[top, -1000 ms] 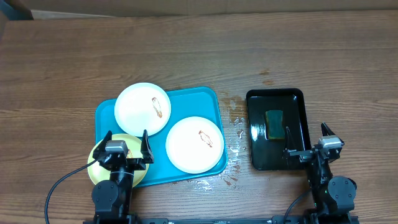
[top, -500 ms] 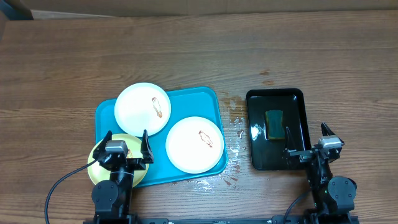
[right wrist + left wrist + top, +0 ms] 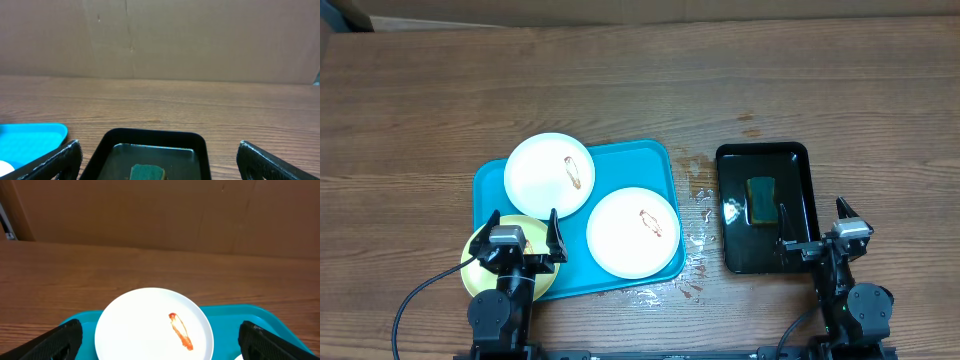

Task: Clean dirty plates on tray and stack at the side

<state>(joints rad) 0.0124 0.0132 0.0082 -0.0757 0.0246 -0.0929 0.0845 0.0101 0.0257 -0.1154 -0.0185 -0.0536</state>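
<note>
Presently both my jaws stand open and empty, so the right should take the sponge (image 3: 760,197) squarely across its width before wiping the smeared plates (image 3: 633,232).

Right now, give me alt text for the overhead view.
A cyan tray holds a far white plate and a near white plate, both smeared brown, plus a yellow plate overhanging its near-left corner under the open left end effector. Right of it, a black tray holds a green sponge, near the open right end effector.
</note>
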